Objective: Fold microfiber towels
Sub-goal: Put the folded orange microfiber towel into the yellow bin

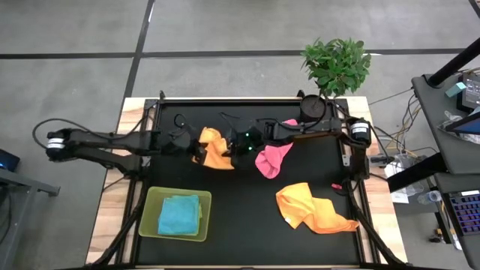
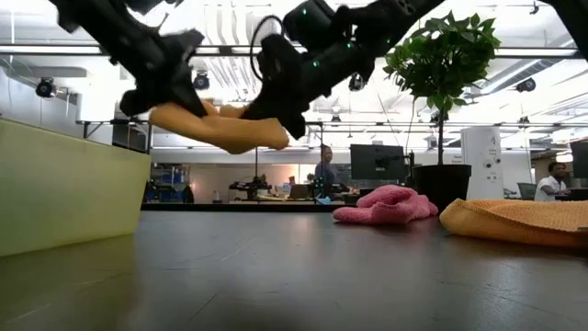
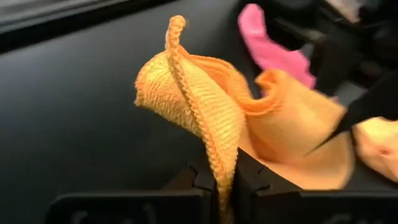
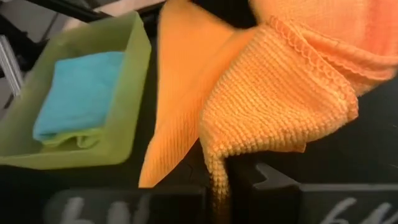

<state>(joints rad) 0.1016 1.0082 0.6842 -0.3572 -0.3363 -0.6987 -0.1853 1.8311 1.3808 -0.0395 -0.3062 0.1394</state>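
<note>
I have the orange towel (image 1: 215, 149) lifted clear off the surface (image 1: 247, 217), my left hand (image 1: 192, 145) pinching one edge and my right hand (image 1: 234, 144) pinching the other. The pink towel (image 1: 271, 159) lies just beside them.

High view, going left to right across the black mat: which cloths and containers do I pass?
Green tray holding the folded blue towel → orange towel held up between both shut grippers → pink towel → second orange towel lying crumpled on the mat.
</note>
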